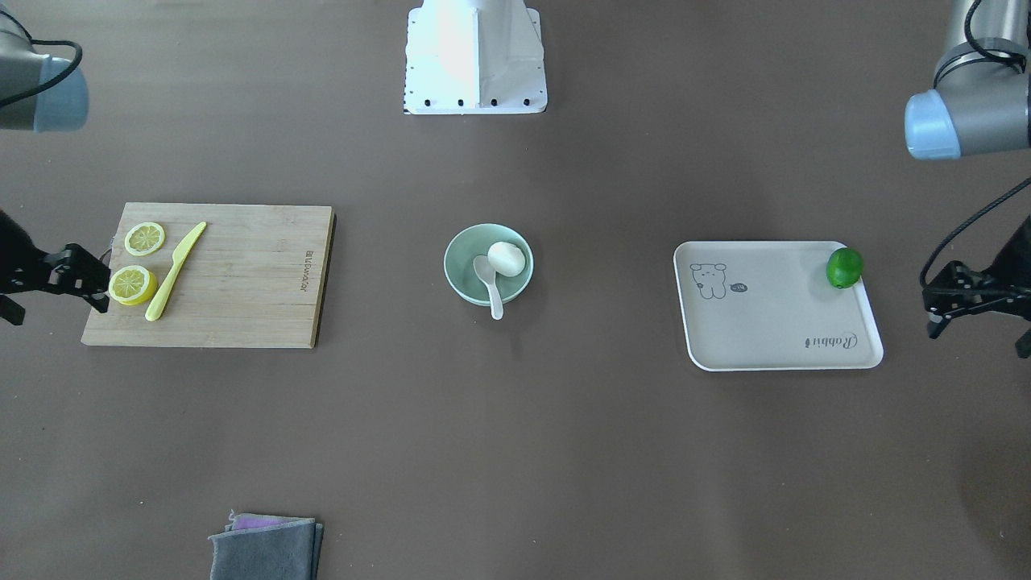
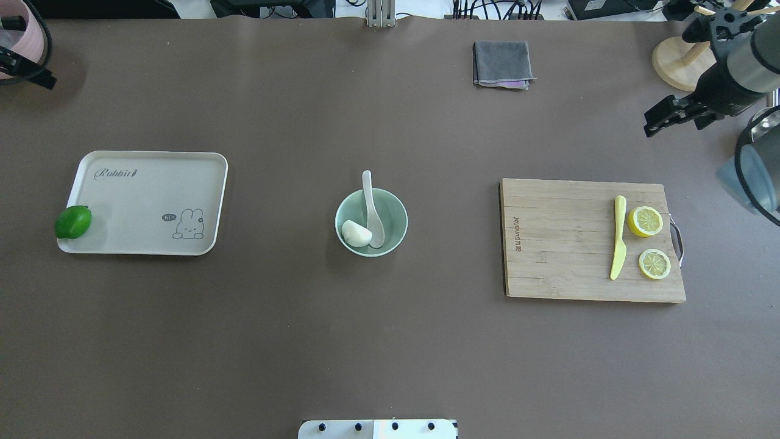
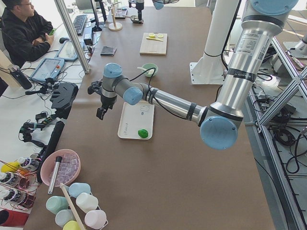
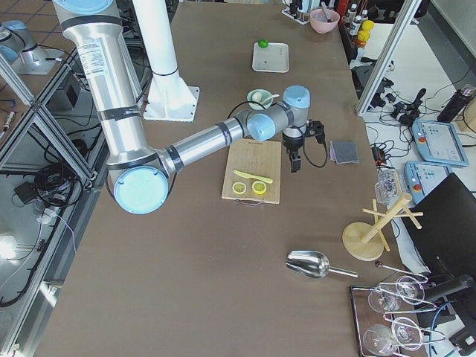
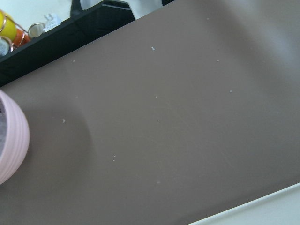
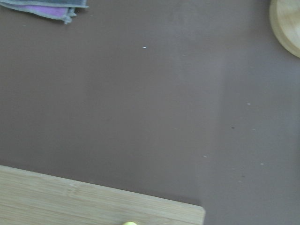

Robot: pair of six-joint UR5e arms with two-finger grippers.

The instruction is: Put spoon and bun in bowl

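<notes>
Centre of the front-facing frame: bowl (image 1: pixel 461 275) already has the bun (image 1: pixel 506 258) inside, and the spoon (image 1: pixel 491 290) with its scoop down in the bowl right against the bun, handle leaning on the rim and poking out toward the lower edge of the frame. I read the task as done, so the only step left is staying clear. To do that well, make no sweep across the middle of the surface. That overhanging handle is the weak point, and a brush against it would likely lever the spoon out or skid the bowl. Any homing move should go up first, then away along the frame edges. The left gripper (image 1: pixel 954 302) sits at the right edge of the front-facing frame, just past the tray (image 1: pixel 773 354). The right gripper (image 1: pixel 76 278) sits at the left edge, beside the cutting board (image 1: pixel 242 274) near a lemon half (image 1: pixel 133 285). Both are well apart from the bowl. Jaws: both are open, and the wrist views show mostly bare surface. Nothing visibly held, and neither touches a task item.
</notes>
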